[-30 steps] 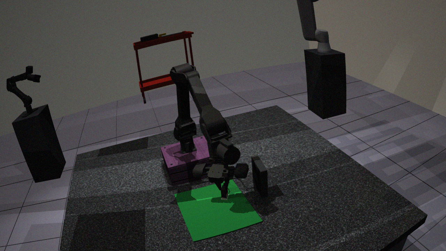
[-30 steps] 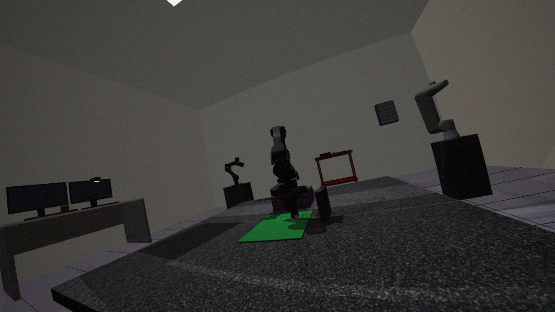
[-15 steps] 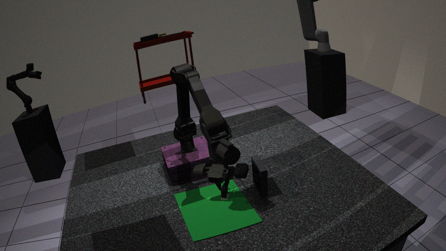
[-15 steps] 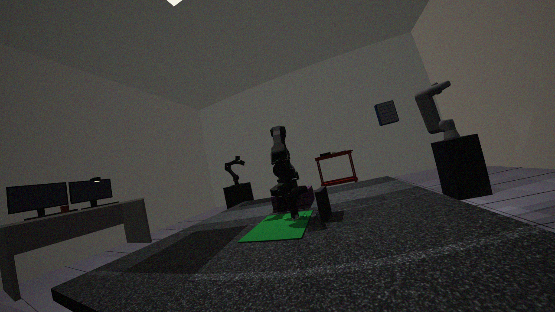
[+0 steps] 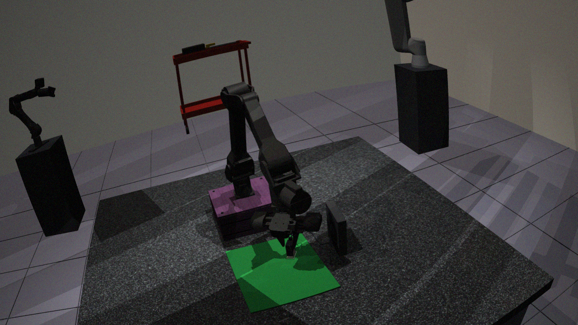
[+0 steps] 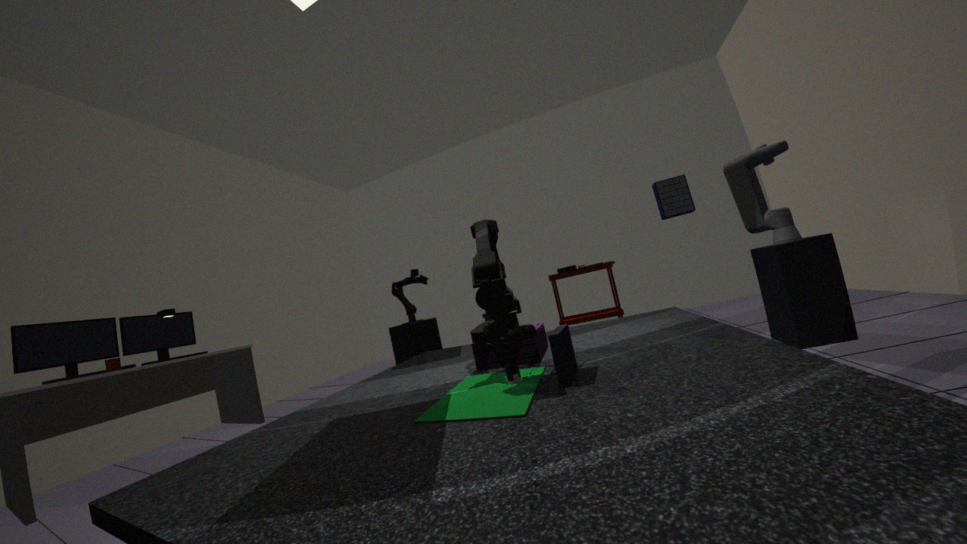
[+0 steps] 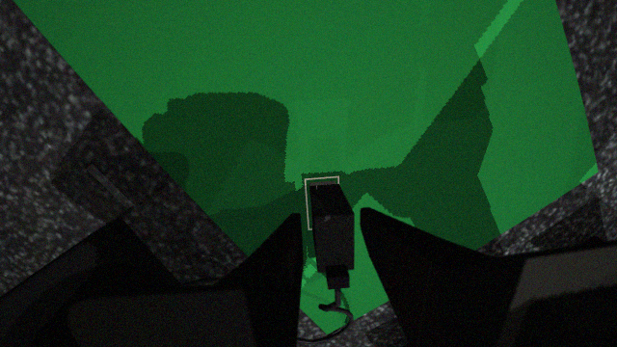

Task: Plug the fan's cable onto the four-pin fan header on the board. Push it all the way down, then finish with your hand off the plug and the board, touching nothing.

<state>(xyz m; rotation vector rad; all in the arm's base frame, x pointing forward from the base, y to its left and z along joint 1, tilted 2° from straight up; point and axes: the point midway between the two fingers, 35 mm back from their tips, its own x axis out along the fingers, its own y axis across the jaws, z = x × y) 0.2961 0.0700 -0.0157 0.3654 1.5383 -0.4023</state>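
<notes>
From here it looks like the letting-go step: the hand (image 5: 286,242) (image 6: 511,365) (image 7: 330,219) is open, its fingers apart on either side of the black plug (image 5: 290,245) (image 6: 513,374) (image 7: 334,241). The plug stands upright within the pale outline on the green board (image 5: 282,282) (image 6: 483,402) (image 7: 386,96), its cable trailing from the top. I can't tell whether it's all the way down. If it is, the hand should rise straight off without brushing it; if not, it needs another push. The arm (image 5: 278,157) (image 6: 488,260) reaches up, bends over, and points its hand down at the board.
</notes>
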